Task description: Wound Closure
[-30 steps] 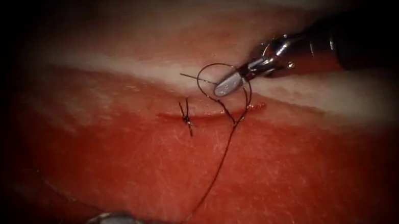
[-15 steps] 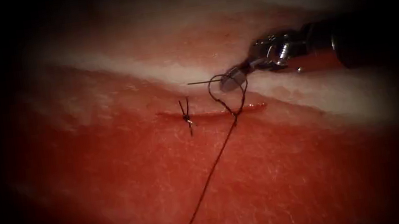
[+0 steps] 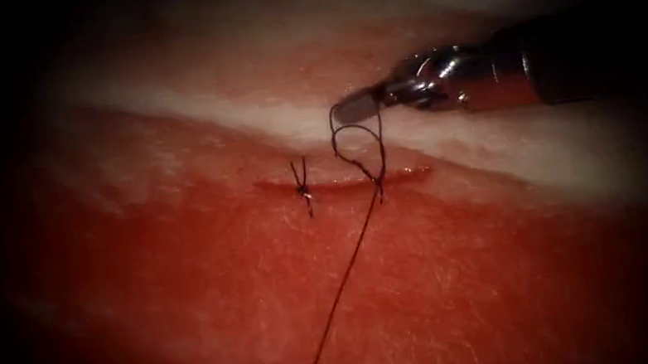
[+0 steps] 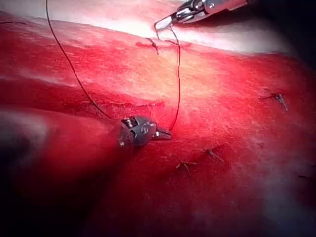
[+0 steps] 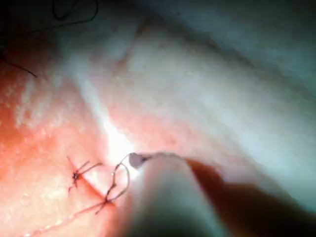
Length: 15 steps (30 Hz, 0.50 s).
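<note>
Thread (image 3: 351,258) gripped by both tools: right tool (image 3: 356,106), jaws closed on the short end above the cut (image 3: 341,181), small loop hanging to the stitch; left tool (image 4: 165,133), jaws closed on the long strand, low on the tissue (image 3: 478,270). Finished knot (image 3: 302,189) left of the loop. Needle not made out.
</note>
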Tool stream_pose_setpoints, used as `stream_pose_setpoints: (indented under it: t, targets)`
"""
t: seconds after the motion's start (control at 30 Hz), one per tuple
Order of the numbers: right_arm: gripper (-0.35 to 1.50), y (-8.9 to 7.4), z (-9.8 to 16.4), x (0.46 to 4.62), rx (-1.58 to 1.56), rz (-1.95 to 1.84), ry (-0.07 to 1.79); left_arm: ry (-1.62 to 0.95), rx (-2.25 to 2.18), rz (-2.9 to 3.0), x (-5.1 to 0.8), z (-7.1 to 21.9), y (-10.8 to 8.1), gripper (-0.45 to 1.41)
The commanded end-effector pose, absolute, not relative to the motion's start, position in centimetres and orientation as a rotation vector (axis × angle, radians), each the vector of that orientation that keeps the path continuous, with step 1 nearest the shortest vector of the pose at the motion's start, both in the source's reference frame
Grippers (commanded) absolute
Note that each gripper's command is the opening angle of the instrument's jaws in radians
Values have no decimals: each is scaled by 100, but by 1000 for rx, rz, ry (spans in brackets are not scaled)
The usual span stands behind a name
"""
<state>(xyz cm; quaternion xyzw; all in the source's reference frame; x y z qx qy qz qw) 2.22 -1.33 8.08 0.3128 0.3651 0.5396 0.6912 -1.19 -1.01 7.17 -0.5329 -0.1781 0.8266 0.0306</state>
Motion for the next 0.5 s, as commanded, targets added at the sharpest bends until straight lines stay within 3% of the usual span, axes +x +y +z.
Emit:
stream_pose_setpoints:
  t: [0.03, 0.5]
  targets:
    - [-35, -127, 808, 231, 721, 1296, 837, -561, -1648, 2544, -125, 722, -108, -45]
    - [-35, -145, 816, 227, 762, 1483, 826, -630, -1680, 2523, -129, 719, -147, -45]
